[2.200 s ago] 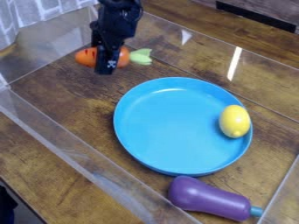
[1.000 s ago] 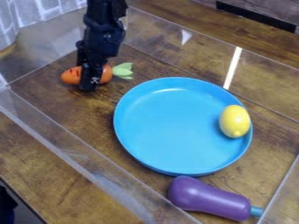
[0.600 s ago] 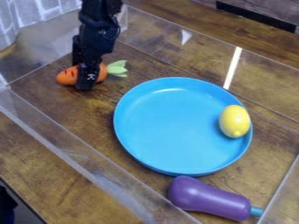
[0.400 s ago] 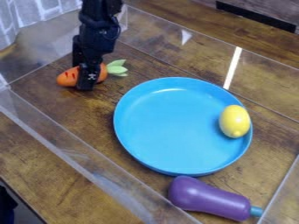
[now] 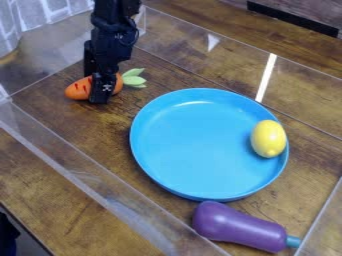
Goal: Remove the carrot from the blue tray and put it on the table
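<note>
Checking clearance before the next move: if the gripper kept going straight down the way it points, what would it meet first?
Most likely the carrot, lying on the table directly under the gripper; depth is unclear.

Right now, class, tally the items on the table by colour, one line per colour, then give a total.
Orange: 1, the carrot
Blue: 1, the blue tray
Yellow: 1, the lemon
Purple: 1, the eggplant
Total: 4

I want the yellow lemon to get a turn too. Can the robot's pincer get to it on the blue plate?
Probably yes. The lemon lies in the open on the blue tray, nothing over it. The pincer is across the table at the carrot, so the arm would have to travel over.
</note>
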